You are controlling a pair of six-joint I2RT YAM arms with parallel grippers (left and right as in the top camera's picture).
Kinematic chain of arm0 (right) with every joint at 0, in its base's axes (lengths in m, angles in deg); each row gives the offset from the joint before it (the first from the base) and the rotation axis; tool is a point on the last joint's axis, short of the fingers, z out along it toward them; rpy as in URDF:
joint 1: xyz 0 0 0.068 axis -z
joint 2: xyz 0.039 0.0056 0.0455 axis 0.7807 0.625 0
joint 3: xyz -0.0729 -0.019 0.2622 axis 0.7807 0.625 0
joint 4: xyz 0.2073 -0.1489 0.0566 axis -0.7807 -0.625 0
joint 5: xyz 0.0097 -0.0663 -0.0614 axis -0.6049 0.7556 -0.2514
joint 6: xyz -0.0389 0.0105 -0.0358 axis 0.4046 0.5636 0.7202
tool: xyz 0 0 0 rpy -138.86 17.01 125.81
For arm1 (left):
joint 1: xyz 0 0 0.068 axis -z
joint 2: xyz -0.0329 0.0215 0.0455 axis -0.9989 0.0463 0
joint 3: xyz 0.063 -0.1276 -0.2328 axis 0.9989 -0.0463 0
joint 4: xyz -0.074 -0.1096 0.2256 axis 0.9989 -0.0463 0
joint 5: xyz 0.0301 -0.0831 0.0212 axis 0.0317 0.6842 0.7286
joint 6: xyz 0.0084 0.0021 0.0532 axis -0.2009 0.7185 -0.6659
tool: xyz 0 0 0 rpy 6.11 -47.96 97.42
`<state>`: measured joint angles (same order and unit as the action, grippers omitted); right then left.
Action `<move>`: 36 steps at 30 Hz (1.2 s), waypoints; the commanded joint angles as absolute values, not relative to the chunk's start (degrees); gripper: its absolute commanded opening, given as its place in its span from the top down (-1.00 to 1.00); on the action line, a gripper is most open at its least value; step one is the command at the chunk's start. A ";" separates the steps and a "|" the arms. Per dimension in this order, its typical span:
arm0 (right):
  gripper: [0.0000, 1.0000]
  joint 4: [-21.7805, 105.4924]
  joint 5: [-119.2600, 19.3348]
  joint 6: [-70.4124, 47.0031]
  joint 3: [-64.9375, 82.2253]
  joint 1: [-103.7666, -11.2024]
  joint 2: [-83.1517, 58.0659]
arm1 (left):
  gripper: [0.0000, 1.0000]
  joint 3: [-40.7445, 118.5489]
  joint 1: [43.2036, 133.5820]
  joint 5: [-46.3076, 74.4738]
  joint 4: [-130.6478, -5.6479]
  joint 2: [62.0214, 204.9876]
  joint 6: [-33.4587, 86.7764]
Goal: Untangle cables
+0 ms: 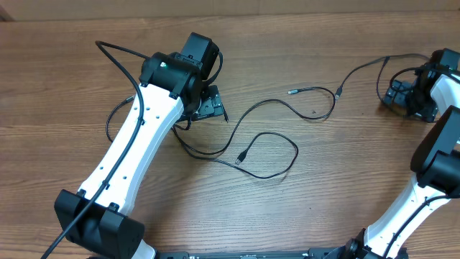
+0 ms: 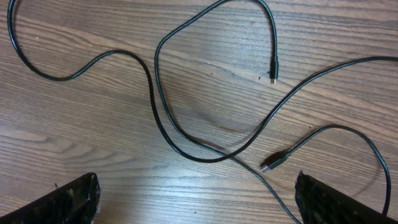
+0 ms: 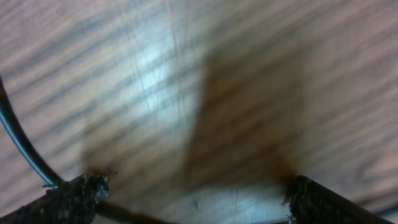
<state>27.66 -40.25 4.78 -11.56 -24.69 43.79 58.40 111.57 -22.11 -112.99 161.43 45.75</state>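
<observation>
Overhead view: bright, even light, sharp focus across the table (image 1: 345,173). Left wrist: soft glare patches on the wood. Right wrist: heavy blur, pale glare, one broad dark shadow.

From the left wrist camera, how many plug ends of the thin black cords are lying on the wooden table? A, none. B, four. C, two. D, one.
C: the thin black cords show two free ends in that view, an upper plug and a lower plug, both resting on the wooden table.
</observation>
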 commanded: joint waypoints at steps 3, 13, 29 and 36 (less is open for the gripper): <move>-0.95 24.32 -40.71 3.75 -10.93 -24.64 38.79 | -1.00 58.49 111.35 -21.83 -112.97 161.84 45.05; -0.95 19.94 -40.75 3.77 -10.75 -24.75 37.28 | -1.00 58.49 111.35 -21.83 -112.94 161.84 45.05; -0.95 25.43 -40.71 3.75 0.33 -26.52 37.28 | -1.00 58.49 111.35 -21.83 -112.94 161.84 45.05; -1.00 34.17 -40.68 3.79 6.29 -26.52 37.28 | -1.00 58.49 111.35 -21.85 -112.94 161.84 45.03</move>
